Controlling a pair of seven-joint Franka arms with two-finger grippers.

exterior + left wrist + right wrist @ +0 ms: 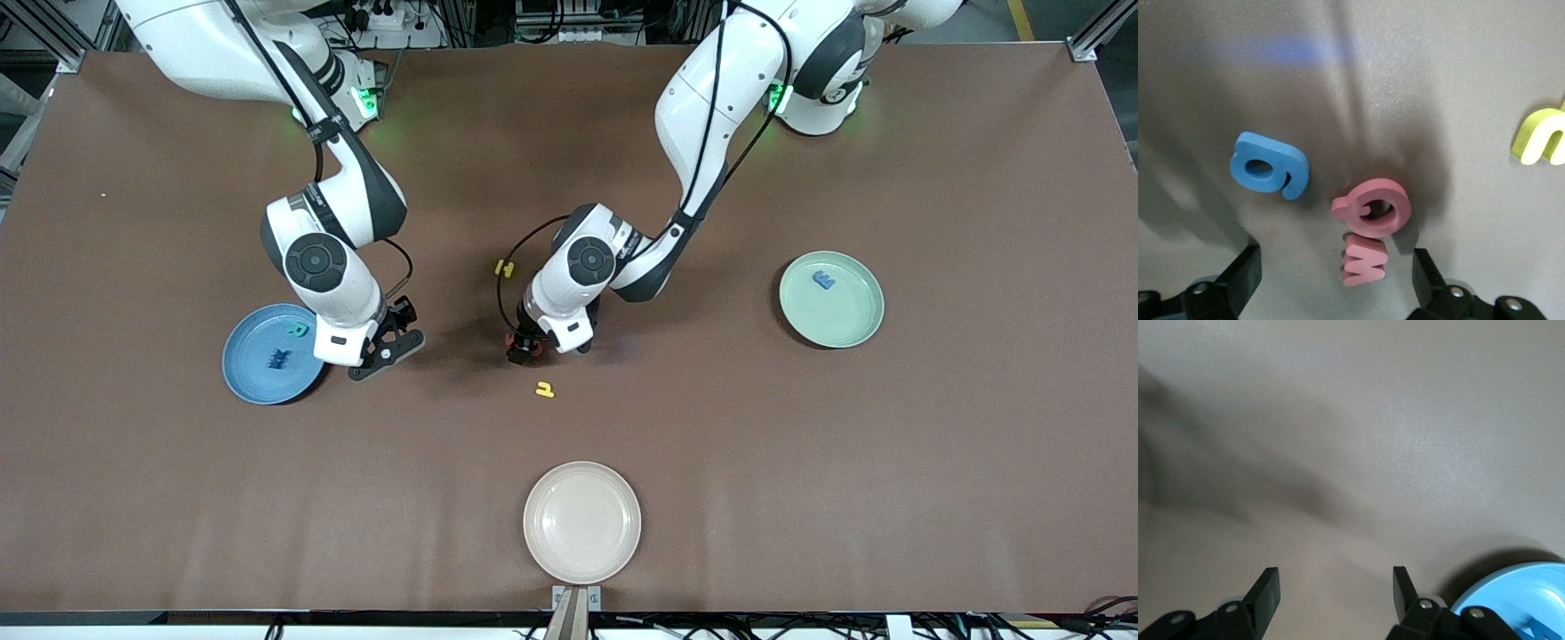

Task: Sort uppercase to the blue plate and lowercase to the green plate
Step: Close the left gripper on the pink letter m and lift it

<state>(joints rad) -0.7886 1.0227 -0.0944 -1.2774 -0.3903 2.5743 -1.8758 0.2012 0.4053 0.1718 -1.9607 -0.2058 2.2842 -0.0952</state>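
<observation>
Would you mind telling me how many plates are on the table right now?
3. The blue plate lies toward the right arm's end, the green plate toward the left arm's end, and the cream-white plate nearest the front camera. None seems hidden.

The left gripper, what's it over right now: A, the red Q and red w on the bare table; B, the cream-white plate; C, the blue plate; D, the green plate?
A: the left gripper hangs open over the red Q and red w, which lie touching on the table, off every plate.
</observation>
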